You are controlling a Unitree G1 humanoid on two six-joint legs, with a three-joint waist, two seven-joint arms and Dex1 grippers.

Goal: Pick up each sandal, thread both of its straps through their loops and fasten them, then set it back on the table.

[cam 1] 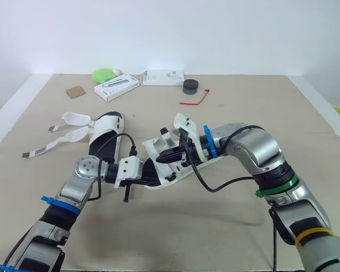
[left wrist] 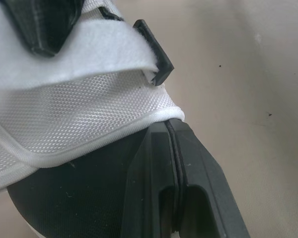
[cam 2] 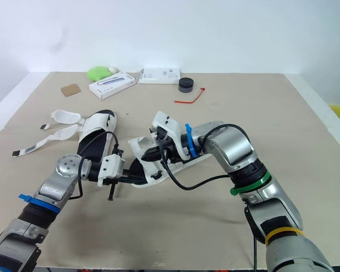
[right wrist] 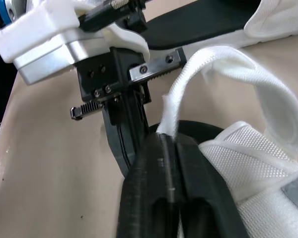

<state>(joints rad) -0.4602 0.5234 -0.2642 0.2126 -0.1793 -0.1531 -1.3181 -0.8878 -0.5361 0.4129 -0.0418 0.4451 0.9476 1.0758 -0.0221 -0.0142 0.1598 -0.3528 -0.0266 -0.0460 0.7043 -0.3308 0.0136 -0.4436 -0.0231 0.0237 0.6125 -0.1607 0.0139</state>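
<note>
1. Left gripper [left wrist: 170, 130], nearest the near edge of the tabletop [cam 1: 260, 113]: its jaws are clenched on the piped rim of the white mesh upper of the held sandal [cam 1: 154, 148], just beside a black buckle loop [left wrist: 156, 54].
2. Right gripper [right wrist: 168, 144], reaching in from the right edge: its jaws are clamped on a white strap [right wrist: 223, 62], which emerges from between the fingertips and arches over the mesh upper.
3. Held sandal: it is supported between the two grippers over the middle of the tabletop, tilted, with its black footbed turned toward the left gripper. Whether its sole touches the tabletop cannot be told.
4. Second sandal [cam 1: 102, 129]: it lies flat toward the left edge, just beyond the left arm. Its two white straps [cam 1: 75, 118] are unfastened and spread out toward the left edge.
5. Brown card square [cam 1: 75, 91]: it is placed toward the far left corner.
6. Green object [cam 1: 103, 74] and two white boxes [cam 1: 117, 87] [cam 1: 164, 77]: they are ranged along the far edge, the green object being leftmost.
7. Black round puck [cam 1: 191, 86]: it is set just right of the boxes.
8. Red tie [cam 1: 195, 100]: it is laid just in front of the puck, well apart from both sandals.
</note>
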